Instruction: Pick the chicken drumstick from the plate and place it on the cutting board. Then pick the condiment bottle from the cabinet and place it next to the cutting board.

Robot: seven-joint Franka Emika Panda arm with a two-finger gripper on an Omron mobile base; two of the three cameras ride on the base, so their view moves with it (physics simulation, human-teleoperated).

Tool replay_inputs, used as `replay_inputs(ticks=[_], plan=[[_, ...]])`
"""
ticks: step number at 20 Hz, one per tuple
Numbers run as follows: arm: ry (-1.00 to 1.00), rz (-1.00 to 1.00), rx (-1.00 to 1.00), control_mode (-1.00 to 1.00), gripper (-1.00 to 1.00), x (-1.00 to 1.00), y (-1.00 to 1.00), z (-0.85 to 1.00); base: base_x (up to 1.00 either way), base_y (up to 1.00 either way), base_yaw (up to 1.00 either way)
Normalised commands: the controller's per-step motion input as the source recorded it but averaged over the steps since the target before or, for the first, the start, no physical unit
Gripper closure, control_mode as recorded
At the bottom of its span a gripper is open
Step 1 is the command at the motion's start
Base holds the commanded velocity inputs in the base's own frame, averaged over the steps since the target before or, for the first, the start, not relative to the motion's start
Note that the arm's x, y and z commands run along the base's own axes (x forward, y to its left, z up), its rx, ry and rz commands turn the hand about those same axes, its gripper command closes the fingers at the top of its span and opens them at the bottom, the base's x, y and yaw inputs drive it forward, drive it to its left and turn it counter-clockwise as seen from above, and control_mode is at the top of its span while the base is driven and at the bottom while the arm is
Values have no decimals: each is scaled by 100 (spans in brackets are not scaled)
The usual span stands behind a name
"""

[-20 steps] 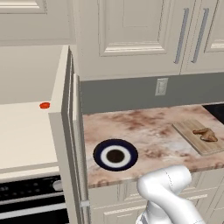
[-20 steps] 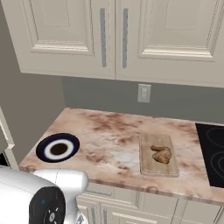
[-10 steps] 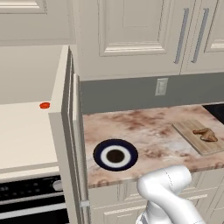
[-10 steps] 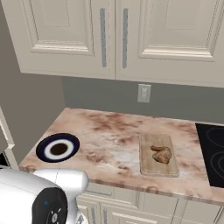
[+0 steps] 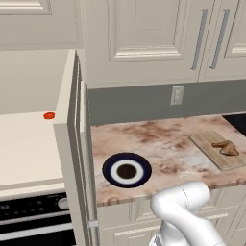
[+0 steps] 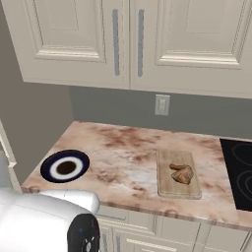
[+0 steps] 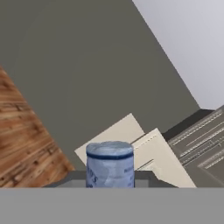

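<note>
One plate (image 5: pixel 127 170), at 9 o'clock on the countertop (image 6: pixel 133 162); one cutting board (image 6: pixel 178 173), toward 3 o'clock; one chicken drumstick (image 6: pixel 181 173), on the board; one red disc (image 5: pixel 49 116); one wall outlet (image 6: pixel 162 105); one light blue-grey bottle, at 6 o'clock in the hand view.

Nothing readable is showing anywhere. The bottle sitting right at the claw is carrying faint bluish marks, too blurred to be making out as letters.
</note>
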Motion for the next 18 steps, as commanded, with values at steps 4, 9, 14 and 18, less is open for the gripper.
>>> replay_inputs(ticks=[4, 9, 14, 18], plan=[[7, 0, 1, -100, 100, 25, -24, -14, 0, 0, 0], [8, 0, 2, -100, 100, 32, -26, -10, 0, 0, 0], [4, 0, 0, -100, 100, 21, -27, -11, 0, 0, 0], [2, 0, 0, -100, 100, 13, -27, -16, 0, 0, 0]])
